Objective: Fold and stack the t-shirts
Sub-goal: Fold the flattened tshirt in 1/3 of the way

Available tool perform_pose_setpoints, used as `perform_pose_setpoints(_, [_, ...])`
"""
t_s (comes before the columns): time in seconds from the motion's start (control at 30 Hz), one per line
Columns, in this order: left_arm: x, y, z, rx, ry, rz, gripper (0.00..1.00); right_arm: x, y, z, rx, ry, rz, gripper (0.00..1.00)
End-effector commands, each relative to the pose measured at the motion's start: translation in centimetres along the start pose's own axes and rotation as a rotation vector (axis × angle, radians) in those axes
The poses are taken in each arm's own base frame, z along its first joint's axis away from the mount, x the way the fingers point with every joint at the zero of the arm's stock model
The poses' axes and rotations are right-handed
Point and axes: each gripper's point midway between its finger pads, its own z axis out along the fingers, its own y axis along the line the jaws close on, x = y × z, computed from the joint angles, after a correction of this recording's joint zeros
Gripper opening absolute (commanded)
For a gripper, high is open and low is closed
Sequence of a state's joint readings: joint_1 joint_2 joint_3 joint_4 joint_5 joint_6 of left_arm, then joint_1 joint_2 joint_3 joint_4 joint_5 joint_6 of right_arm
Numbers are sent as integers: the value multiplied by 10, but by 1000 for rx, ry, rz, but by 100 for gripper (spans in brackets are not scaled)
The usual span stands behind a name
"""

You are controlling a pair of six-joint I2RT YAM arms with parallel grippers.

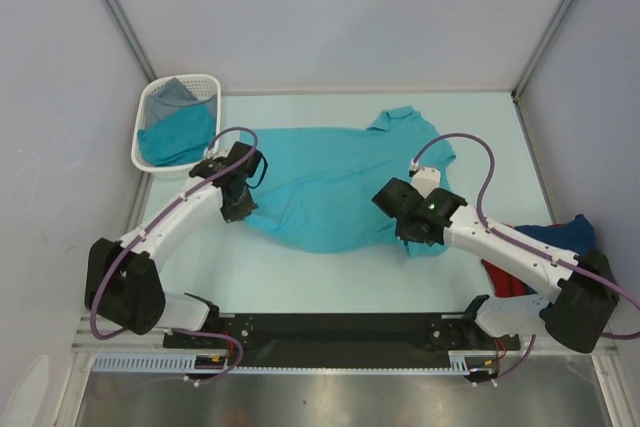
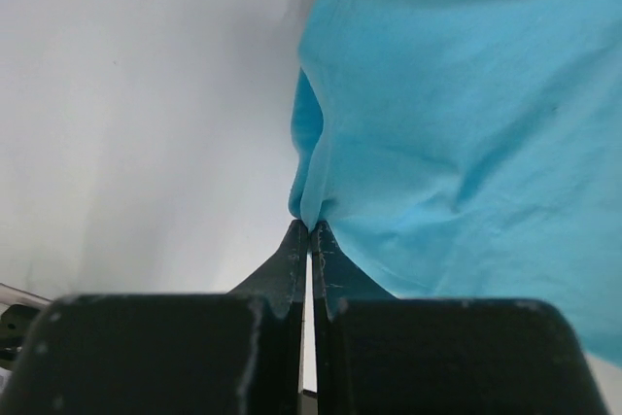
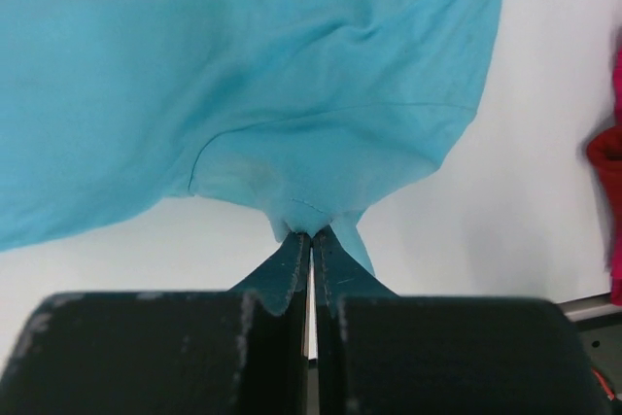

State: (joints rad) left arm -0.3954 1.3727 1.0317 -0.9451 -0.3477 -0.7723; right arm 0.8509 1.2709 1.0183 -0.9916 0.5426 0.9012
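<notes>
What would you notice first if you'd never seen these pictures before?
A big teal t-shirt spread across the middle of the table catches the eye first. The left fingers and the right fingers each pinch one end of it. A white basket holding more cloth sits at the far left, and a navy shirt and a red shirt lie bunched at the near right.
</notes>
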Motion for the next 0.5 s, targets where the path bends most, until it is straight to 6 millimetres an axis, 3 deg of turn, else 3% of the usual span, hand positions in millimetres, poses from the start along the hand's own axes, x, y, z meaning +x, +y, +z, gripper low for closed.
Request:
perform_pose_setpoints(0.0, [-38,-1,-22,3,-108,-9,0,-36,-9,-14,5,-93,44,0])
perform_pose_setpoints(0.17, [-59,3,-31,0,-147,-41,0,-55,-21,-14,30,-129,77,0])
perform_pose_setpoints(0.47, [-76,4,-31,-5,-156,-70,0,-96,-36,-15,40,-193,137,0])
